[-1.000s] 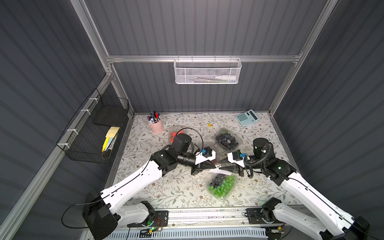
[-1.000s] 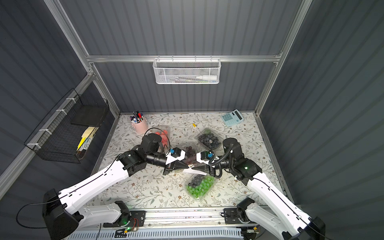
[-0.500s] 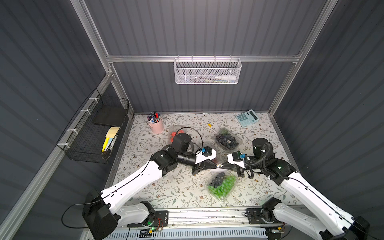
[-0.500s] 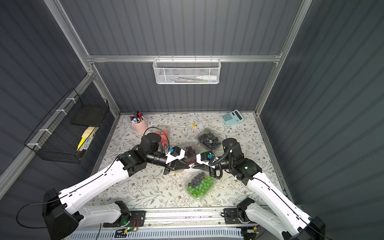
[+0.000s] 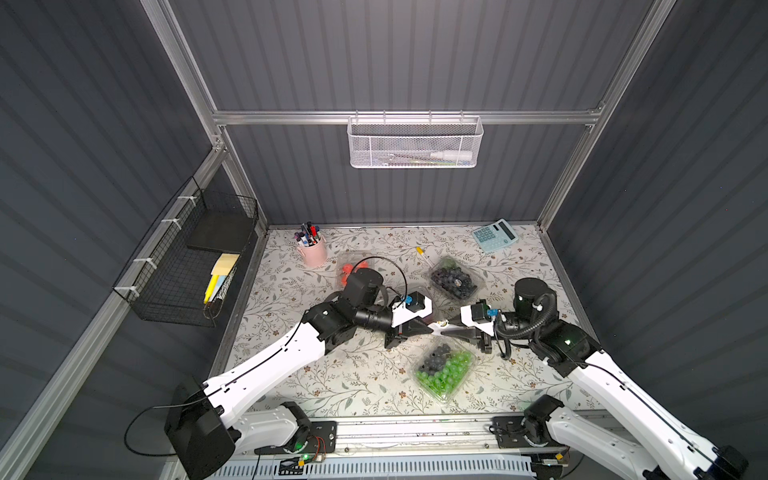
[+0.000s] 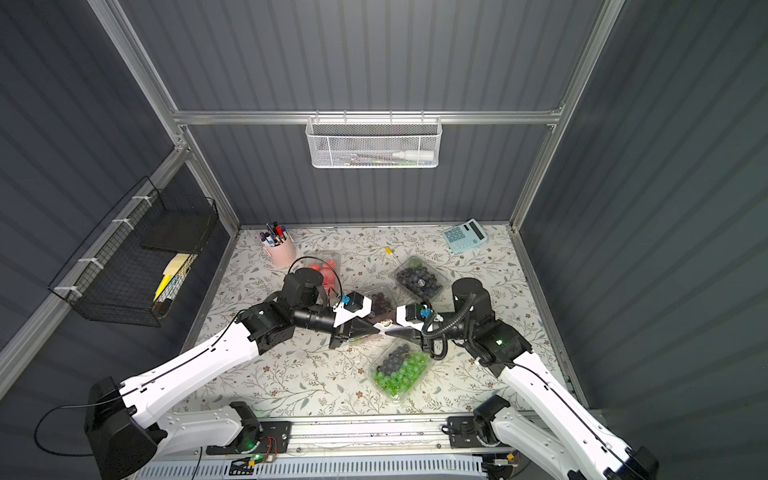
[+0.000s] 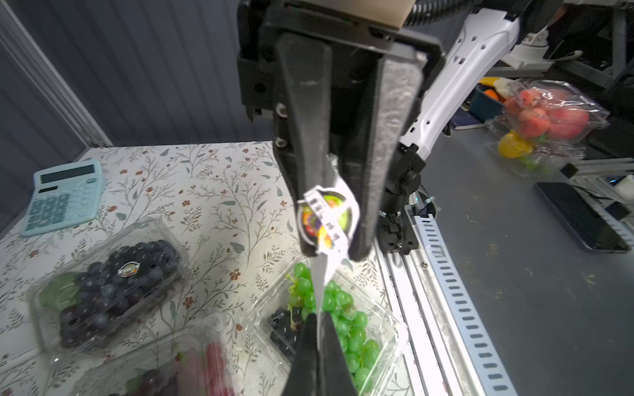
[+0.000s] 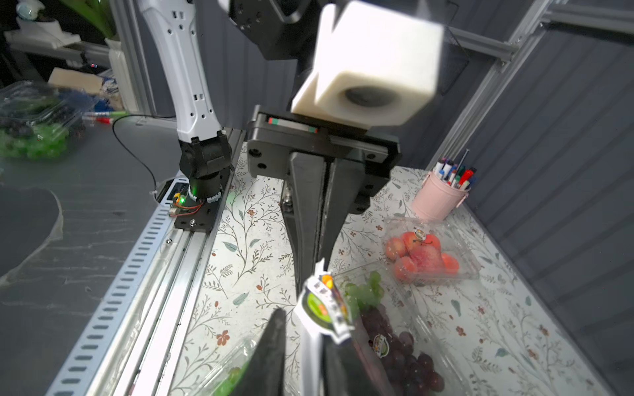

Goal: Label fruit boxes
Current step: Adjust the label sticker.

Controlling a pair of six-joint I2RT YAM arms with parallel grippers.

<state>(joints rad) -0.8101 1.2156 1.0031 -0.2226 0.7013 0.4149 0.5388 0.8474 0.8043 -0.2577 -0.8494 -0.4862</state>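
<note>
White sticker strip (image 7: 319, 281) runs from the clenched left claw (image 7: 318, 322) into the parted right claw (image 7: 334, 250), high above the green-grape box (image 7: 374, 343).

Four clear clamshell fruit boxes, all closed, lying flat on the flowered table (image 5: 332, 374).
The red-fruit box (image 5: 345, 271) lies at the back left (a small round sticker shows on its lid). The blueberry box (image 5: 455, 281), also stickered, sits back right. The green-and-red grape box (image 6: 380, 302) lies between them, partly hidden from above. The box of green grapes with dark berries (image 5: 444, 369) lies nearest the front, set at an angle.
</note>
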